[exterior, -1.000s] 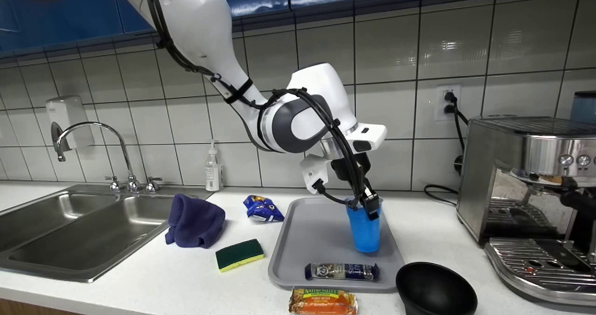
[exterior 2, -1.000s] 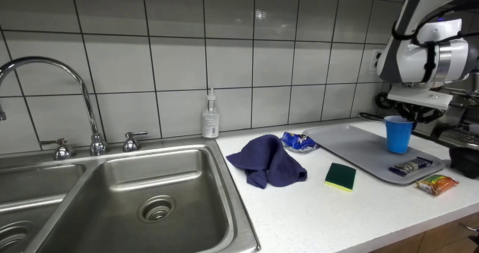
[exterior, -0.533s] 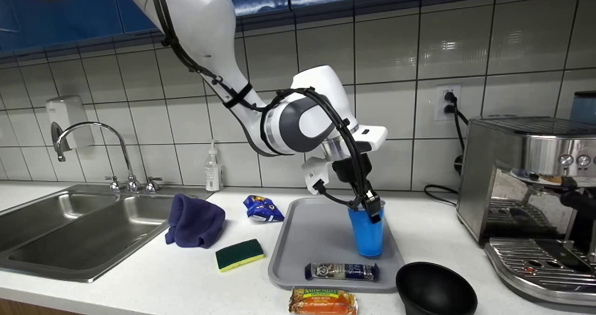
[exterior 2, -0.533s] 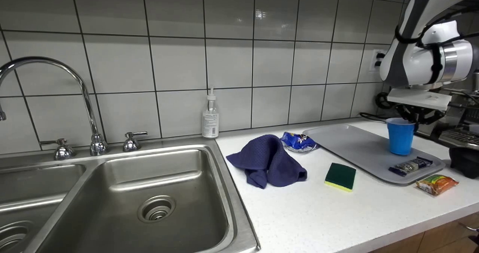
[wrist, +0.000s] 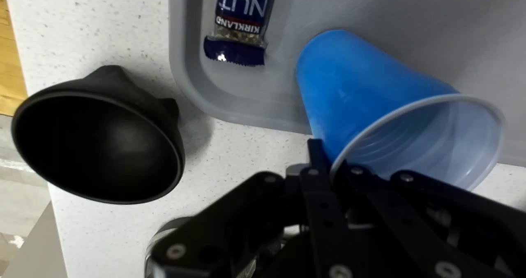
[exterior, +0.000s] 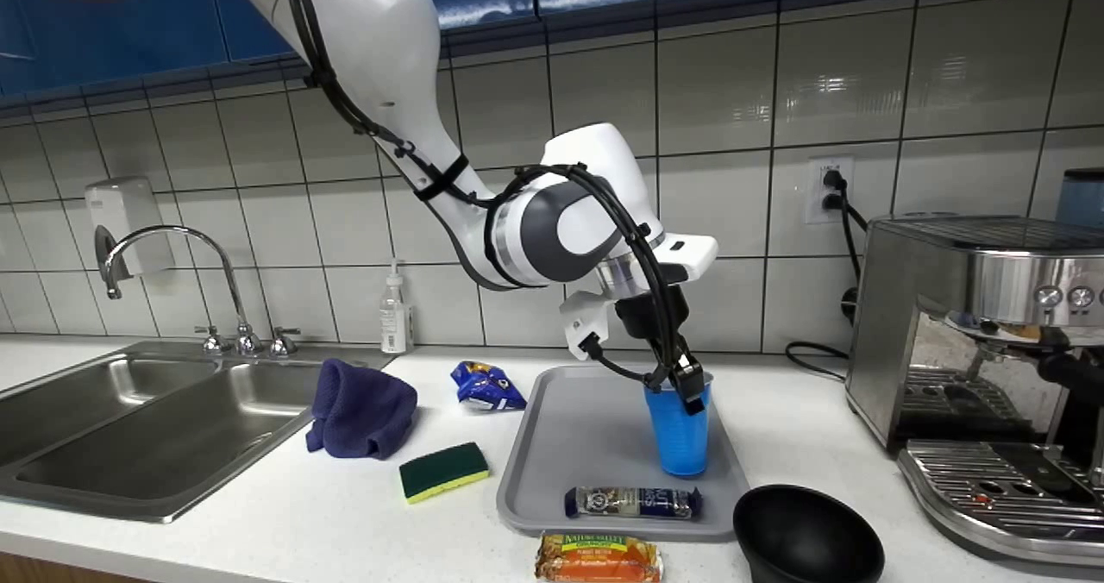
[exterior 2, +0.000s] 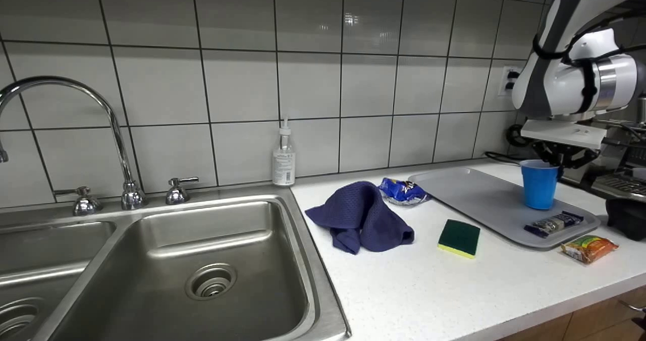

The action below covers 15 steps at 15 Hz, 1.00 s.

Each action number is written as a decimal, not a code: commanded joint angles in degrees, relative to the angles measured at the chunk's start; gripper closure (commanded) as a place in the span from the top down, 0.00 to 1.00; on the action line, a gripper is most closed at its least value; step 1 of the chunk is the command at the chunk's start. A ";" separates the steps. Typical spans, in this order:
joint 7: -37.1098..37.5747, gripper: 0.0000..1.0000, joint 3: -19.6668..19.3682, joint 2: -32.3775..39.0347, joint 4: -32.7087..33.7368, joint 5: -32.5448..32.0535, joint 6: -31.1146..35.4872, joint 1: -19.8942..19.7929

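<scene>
Upside down at the upper centre of the wrist view, we read KIRKLAND and NUT BARS on the nut bar [wrist: 242,19]. At the bottom of an exterior view the orange packet [exterior: 599,557] says NATURE VALLEY and PEANUT BUTTER; the label on the pump bottle [exterior 2: 283,167] is too small for us. We see the gripper [wrist: 331,163] clenched on the blue cup [wrist: 361,84], right of centre in the wrist view, the cup's wall between the fingers [wrist: 315,152]. The cup is over the tray [exterior: 569,445]; whether its base touches, we cannot tell. Only the wrist view lets us look deep into the cup. An exterior view alone shows us a sink drain [exterior 2: 211,281], lower left; the wall dispenser [exterior: 129,225], at left, likewise appears in a single view.
</scene>
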 commanded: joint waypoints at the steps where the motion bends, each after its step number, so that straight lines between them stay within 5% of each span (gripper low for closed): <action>1: 1.84 0.01 2.49 -1.51 0.62 -2.16 -1.90 -2.79; 4: 1.83 0.02 3.01 -1.70 0.64 -2.16 -1.94 -3.54; 5: 1.91 0.29 2.95 -1.71 0.63 -2.23 -1.95 -3.58; 8: 2.08 0.43 3.09 -1.76 0.57 -2.36 -1.96 -3.81; 15: 1.37 0.95 3.11 -3.59 -0.29 -2.46 -1.53 -4.00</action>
